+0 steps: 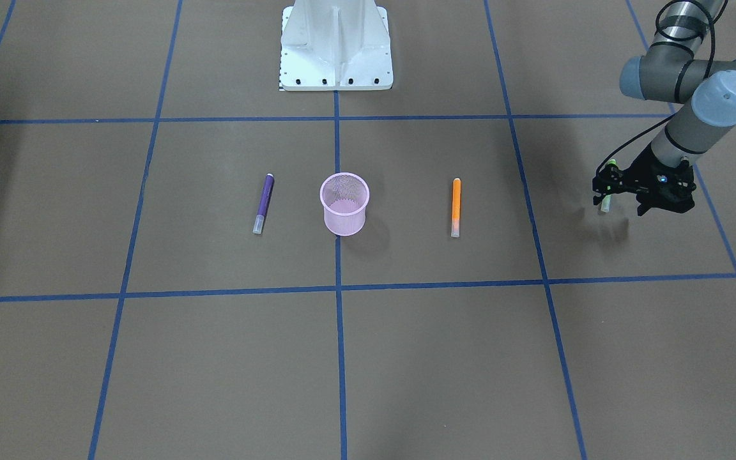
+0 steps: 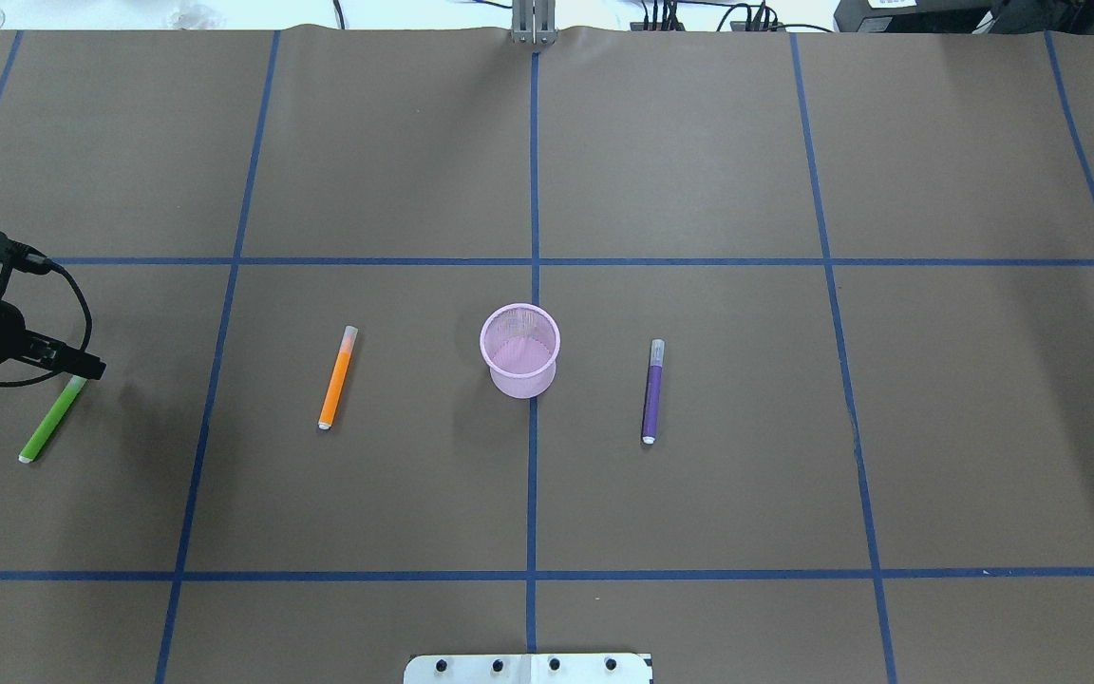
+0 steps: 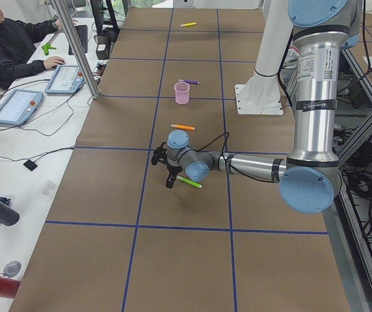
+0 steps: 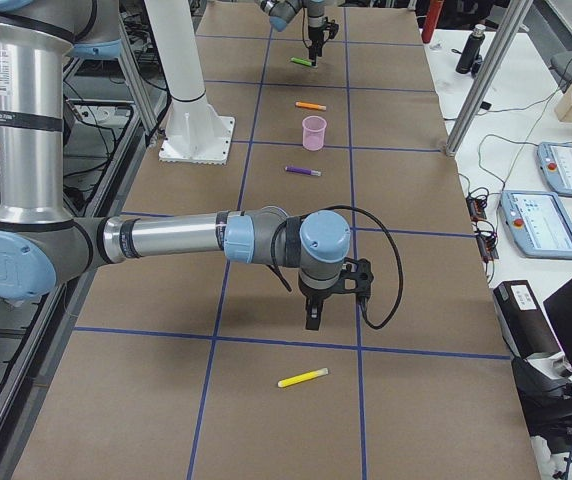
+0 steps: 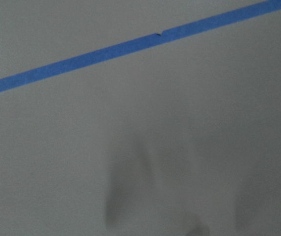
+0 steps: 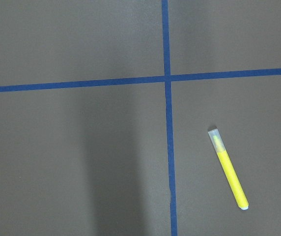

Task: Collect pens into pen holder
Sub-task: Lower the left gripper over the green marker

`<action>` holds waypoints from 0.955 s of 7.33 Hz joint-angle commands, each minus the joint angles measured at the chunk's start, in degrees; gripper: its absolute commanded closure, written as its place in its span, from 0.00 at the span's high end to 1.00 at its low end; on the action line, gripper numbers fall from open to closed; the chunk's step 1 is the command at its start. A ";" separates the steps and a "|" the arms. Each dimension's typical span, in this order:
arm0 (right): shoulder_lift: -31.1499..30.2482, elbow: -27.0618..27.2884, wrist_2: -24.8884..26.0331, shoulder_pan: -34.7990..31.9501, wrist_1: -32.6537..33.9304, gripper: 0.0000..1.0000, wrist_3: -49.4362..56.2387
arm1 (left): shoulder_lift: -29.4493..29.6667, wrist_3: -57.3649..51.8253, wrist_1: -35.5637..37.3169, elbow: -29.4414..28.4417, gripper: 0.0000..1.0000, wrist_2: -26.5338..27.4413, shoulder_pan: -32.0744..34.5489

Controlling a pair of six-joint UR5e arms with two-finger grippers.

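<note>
Right arm (image 4: 166,240) is the big thing up close in the side view. Its jaws hang well above the brown surface (image 2: 699,475). Those jaws are wide apart.

Your left arm (image 1: 694,89) reaches low at one end of the surface. Its jaws sit at the clear-cap end of the green pen (image 2: 51,423). The rest of that pen runs away from them, back toward the robot. They are open, not clamped on it.

The pen holder (image 2: 520,380) stands upright, well apart from the left jaws, toward the middle. You can see its bottom through the open top, and no pen is in it. It is thin wire mesh and looks light, so a pen that bumps its rim could tip it.

The orange pen (image 2: 336,380) lies flat between the left jaws and the holder. The purple pen (image 2: 652,394) lies flat past the holder, on the side away from the left jaws. A yellow pen (image 6: 229,172) lies near the right jaws, not touching.

The pens look light, stiff and smooth, so a nudge would likely roll them. You would do best to take each one by the coloured middle. The clear cap might slip off.
</note>
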State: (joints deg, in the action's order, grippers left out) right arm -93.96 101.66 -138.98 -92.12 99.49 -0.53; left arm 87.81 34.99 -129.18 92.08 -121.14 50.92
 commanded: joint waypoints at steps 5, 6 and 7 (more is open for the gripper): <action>0.00 -0.32 0.03 0.01 0.09 0.99 0.00 | -2.12 -0.18 0.42 1.26 0.84 -1.03 -1.26; 0.01 -0.32 0.03 0.01 0.00 0.99 0.00 | -2.12 -0.18 0.42 1.26 0.80 -1.03 -1.35; 0.01 -0.32 0.03 0.01 0.00 0.99 0.00 | -2.12 -0.18 0.51 1.26 0.72 -1.03 -1.35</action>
State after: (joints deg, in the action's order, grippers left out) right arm -93.97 101.38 -138.96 -92.11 99.52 -0.53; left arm 85.70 34.81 -128.74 93.33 -122.17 49.65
